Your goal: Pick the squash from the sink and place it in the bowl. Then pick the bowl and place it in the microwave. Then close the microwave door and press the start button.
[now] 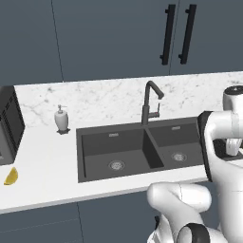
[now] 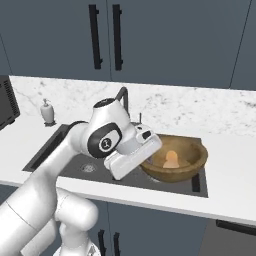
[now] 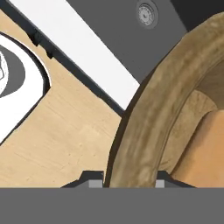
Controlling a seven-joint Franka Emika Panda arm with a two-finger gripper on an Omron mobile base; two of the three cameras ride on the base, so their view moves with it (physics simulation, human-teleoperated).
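My gripper [image 3: 127,181] is shut on the thick rim of the light brown wooden bowl [image 3: 144,122], one fingertip [image 3: 93,182] outside the rim and the other inside. In the right base view the bowl [image 2: 186,159] hangs at the right end of the dark grey sink [image 2: 65,145], with my gripper [image 2: 149,161] at its left edge. The orange-yellow squash [image 2: 171,159] lies inside the bowl, and it also shows as an orange patch, the squash [image 3: 210,148], in the hand view. The sink [image 1: 118,142] shows two bare basins. The microwave is partly in view at the left edge of both base views.
A dark faucet [image 1: 151,102] rises behind the sink. A white soap dispenser [image 1: 61,118] stands on the marble counter to its left. Farther left are the black boxy microwave [image 1: 9,123] and a yellow wedge [image 1: 11,176]. Dark cabinets [image 2: 105,35] hang above.
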